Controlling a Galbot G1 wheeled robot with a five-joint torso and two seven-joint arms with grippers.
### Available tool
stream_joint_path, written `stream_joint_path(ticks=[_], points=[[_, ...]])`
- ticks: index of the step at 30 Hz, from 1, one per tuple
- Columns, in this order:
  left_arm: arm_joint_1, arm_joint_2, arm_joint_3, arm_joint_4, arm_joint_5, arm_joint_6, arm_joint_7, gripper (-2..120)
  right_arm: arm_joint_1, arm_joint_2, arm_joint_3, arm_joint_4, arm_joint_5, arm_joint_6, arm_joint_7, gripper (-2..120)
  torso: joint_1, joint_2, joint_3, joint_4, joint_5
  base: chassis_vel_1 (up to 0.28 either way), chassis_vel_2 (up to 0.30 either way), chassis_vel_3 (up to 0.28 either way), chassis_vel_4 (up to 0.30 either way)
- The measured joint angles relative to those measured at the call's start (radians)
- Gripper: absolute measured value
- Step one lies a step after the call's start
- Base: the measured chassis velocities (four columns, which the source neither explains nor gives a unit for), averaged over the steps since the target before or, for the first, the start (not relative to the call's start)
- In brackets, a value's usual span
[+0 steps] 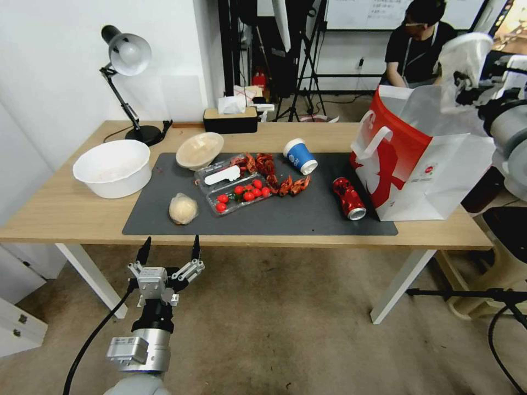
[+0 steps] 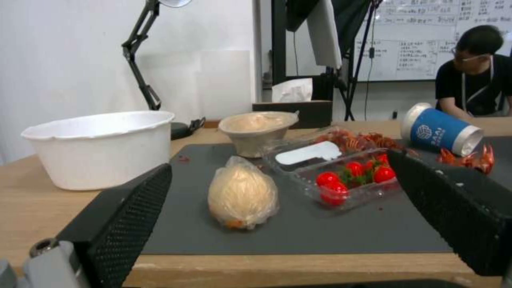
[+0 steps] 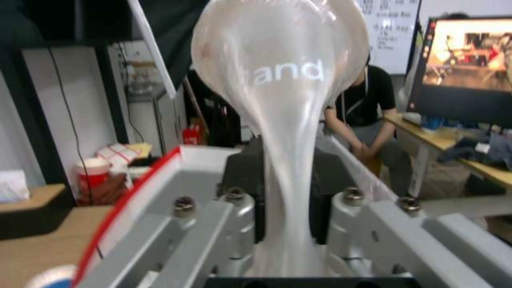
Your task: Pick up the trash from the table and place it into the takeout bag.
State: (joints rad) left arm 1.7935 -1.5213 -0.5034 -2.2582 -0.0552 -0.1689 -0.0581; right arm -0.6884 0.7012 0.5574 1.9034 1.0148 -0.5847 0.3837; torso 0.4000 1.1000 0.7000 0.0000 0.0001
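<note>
My right gripper (image 1: 465,82) is shut on the clear plastic cup (image 1: 465,52), squeezing its body (image 3: 280,68) flat, above the open top of the red-and-white takeout bag (image 1: 422,153). On the table (image 1: 60,211), the grey mat (image 1: 307,216) bears a red drink can (image 1: 348,197) lying beside the bag, a tipped blue paper cup (image 1: 300,156), a beige bowl (image 1: 199,150) and a plastic-wrapped pale lump (image 1: 183,208). My left gripper (image 1: 171,242) hangs open just in front of the table's front edge, above table height, facing the lump (image 2: 243,196), its fingers (image 2: 128,224) apart from it.
A big white bowl (image 1: 112,167) stands at the table's left. A clear tray of tomatoes (image 1: 236,189) and red shell scraps (image 1: 277,178) lie mid-mat. A desk lamp (image 1: 129,55) and a tissue box (image 1: 230,118) stand at the back. A person sits behind the bag.
</note>
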Motion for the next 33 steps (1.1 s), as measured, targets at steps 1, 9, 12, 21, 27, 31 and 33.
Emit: stream_joint_path(ticks=[1, 9, 12, 21, 27, 31, 33], points=[[0.000, 0.001, 0.000, 0.000, -0.001, -0.001, -0.002, 100, -0.006, 0.002, 0.001, -0.001, -0.001, -0.003, 0.001, 22, 0.000, 0.000, 0.000, -0.0001, 0.0001, 0.000, 0.000, 0.000, 0.000], [0.000, 0.004, -0.002, 0.000, -0.023, -0.011, -0.018, 100, -0.034, 0.016, 0.000, 0.001, -0.005, -0.012, 0.016, 50, 0.000, 0.000, 0.000, 0.0001, -0.0002, 0.000, 0.000, 0.000, 0.000], [0.000, 0.004, -0.002, -0.004, -0.023, -0.015, -0.021, 100, -0.040, 0.016, -0.002, 0.004, -0.006, -0.017, 0.023, 61, 0.000, 0.000, 0.000, 0.0001, -0.0003, 0.000, 0.000, 0.000, 0.000], [-0.006, 0.003, -0.002, -0.005, -0.024, -0.015, -0.023, 100, -0.063, 0.021, -0.001, 0.017, -0.007, -0.017, 0.030, 93, 0.000, 0.000, 0.000, 0.0001, -0.0002, 0.000, 0.000, 0.000, 0.000], [-0.007, 0.003, 0.000, -0.005, -0.025, -0.015, -0.022, 100, -0.087, 0.024, 0.013, 0.044, -0.007, 0.000, 0.025, 100, 0.000, 0.000, 0.000, 0.0000, -0.0001, 0.000, 0.000, 0.000, 0.000], [-0.007, 0.003, -0.002, -0.005, -0.025, -0.016, -0.022, 100, -0.104, 0.026, 0.026, 0.076, -0.005, 0.050, 0.009, 100, 0.000, 0.000, 0.000, 0.0000, -0.0002, 0.000, 0.000, 0.000, 0.000], [-0.007, 0.002, -0.005, -0.005, -0.025, -0.017, -0.022, 100, -0.116, 0.028, 0.035, 0.103, -0.003, 0.089, -0.004, 100, 0.000, 0.000, 0.000, 0.0001, -0.0003, 0.000, 0.000, 0.000, 0.000]])
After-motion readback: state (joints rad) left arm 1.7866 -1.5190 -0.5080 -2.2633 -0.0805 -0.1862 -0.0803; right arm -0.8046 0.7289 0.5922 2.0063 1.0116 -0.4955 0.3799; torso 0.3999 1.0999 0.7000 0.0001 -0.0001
